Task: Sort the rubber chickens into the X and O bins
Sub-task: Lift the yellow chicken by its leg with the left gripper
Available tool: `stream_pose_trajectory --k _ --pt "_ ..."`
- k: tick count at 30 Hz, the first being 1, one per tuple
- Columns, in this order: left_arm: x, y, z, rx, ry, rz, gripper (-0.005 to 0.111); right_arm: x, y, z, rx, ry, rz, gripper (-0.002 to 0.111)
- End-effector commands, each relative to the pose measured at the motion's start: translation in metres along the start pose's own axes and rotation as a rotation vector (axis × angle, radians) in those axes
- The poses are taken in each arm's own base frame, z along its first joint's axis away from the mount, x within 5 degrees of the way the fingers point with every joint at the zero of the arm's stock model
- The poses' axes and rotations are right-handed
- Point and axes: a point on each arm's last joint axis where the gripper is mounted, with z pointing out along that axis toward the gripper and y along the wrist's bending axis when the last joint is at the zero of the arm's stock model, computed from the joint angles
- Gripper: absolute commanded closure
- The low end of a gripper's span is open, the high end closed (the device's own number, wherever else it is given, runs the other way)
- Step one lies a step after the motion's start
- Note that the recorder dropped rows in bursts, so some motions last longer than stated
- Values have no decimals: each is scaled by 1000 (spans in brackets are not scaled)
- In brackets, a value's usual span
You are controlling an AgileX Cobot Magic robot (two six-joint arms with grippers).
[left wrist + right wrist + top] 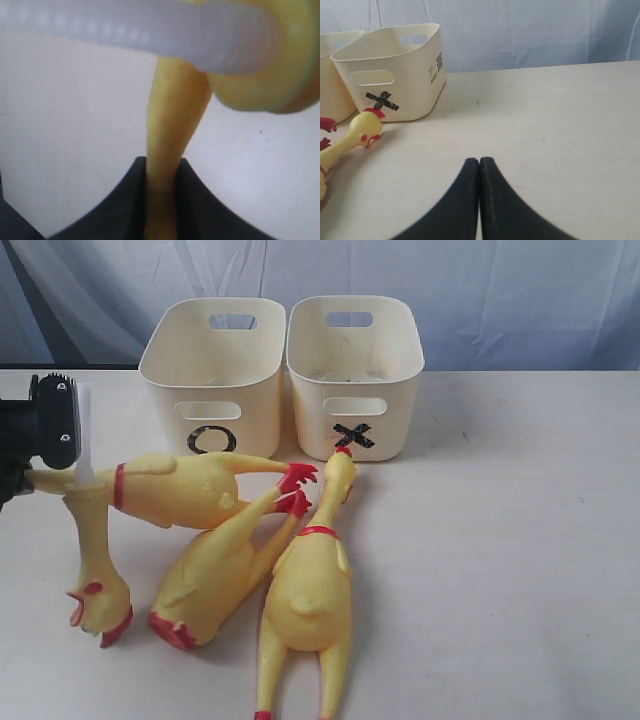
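Note:
The thinnest rubber chicken (pixel 95 540) lies head toward the front at the left, its white tube (pixel 84 435) pointing up. My left gripper (pixel 28 480) is shut on the neck of the crosswise chicken; the ribbed tube (pixel 125 30) crosses that wrist view. Three more chickens lie on the table: one crosswise (pixel 190 488), one diagonal (pixel 215 575), and one (pixel 310 580) with its head (pixel 365 131) by the X bin (pixel 355 370) (pixel 395 65). The O bin (pixel 210 370) (pixel 332 80) stands left of it. Only the right wrist view shows my right gripper (pixel 479 161), shut on nothing.
A pale table (pixel 520 540) carries everything, with a blue-white cloth backdrop (pixel 480 290) behind the bins. Both bins look bare inside from here. The crosswise chicken's red feet (pixel 297 478) touch the feet of the diagonal one.

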Motion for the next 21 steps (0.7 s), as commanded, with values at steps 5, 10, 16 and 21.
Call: stream_pose_trajectory --k 5,10,16,21 --pt "-9 9 -7 -115 -83 -12 107 0 0 0 5 -9 -7 108" --pt "-12 13 -7 -158 -111 -12 107 0 0 0 5 -9 -7 108" --pt "-16 19 -9 -231 -159 -5 107 0 0 0 5 -9 -7 108" --pt "-19 25 -12 -303 -197 33 107 0 0 0 5 -9 -7 108"
